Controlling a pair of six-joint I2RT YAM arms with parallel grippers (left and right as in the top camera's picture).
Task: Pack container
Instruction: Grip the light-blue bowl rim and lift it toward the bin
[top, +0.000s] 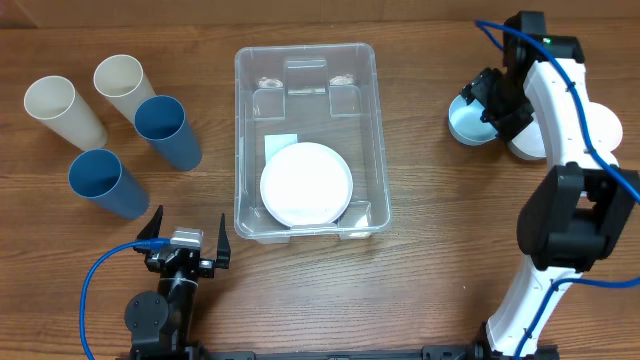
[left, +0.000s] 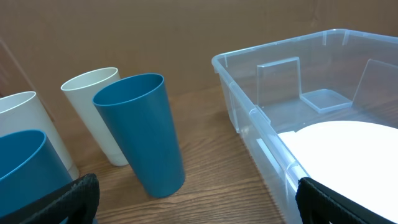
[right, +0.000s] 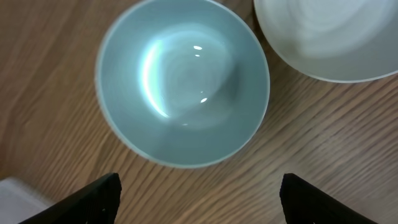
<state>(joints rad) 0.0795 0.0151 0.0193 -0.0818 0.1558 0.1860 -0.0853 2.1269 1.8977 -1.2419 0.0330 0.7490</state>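
Nearest, at about 7 o'clock on the wooden surface (top: 430, 290), the left gripper (top: 189, 225) stands with its jaws spread wide and nothing between them, pointing toward 12 o'clock. A blue cable (top: 100, 270) loops off its 9 o'clock side. Just beyond it, at the centre, is the container (top: 372, 120), a clear bin with its long side running from 6 to 12 o'clock. A white plate (top: 306, 184) lies flat on its floor at the 6 o'clock end. The plate overlaps the near edge of a white label (top: 281, 143), which sits on the floor toward the 9 o'clock wall. No writing can be read on the label. At 9 to 10 o'clock, well apart from the bin, four cups stand upright and close together. A blue cup (top: 107, 183) is nearest, then a second blue cup (top: 168, 130), then a cream cup (top: 65, 110), and another cream cup (top: 125, 88) is farthest. At 2 o'clock the right gripper (top: 492, 108) hovers over a pale blue bowl (top: 466, 124) that rests empty on the surface. Its fingers (right: 93, 198) are wide apart and grasp nothing. Just beside that bowl, on its 3 o'clock side, sits a white bowl (top: 604, 124), partly hidden by the white arm.
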